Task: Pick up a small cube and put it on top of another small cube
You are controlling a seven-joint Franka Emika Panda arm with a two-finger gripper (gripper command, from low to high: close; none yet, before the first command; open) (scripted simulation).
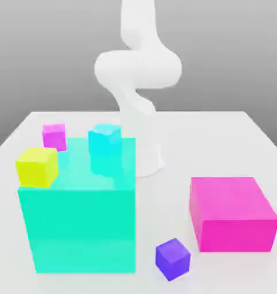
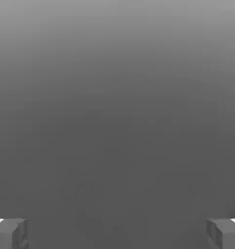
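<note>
Exterior view, table (image 1: pixel 163 212) as clock face, near to far. Purple-violet cube (image 1: pixel 173 259) at about 5:30, on the tabletop, turned corner-forward, between the two big blocks, touching neither. Big pink block (image 1: pixel 235 212) around 4, flat on table. Big teal block (image 1: pixel 83 229) around 8, the tallest block. Yellow cube (image 1: pixel 37 167) around 9, at the teal block's near left corner. Small cyan cube (image 1: pixel 105 139) around 11, on teal block's top, toward its far edge. Small magenta cube (image 1: pixel 54 138) around 10, beyond the yellow one; what it rests on, can't tell. White arm (image 1: pixel 139 69) at 12, farthest back. Hand view: gripper (image 2: pixel 117 234) fingers spread wide, released, nothing between them.
</note>
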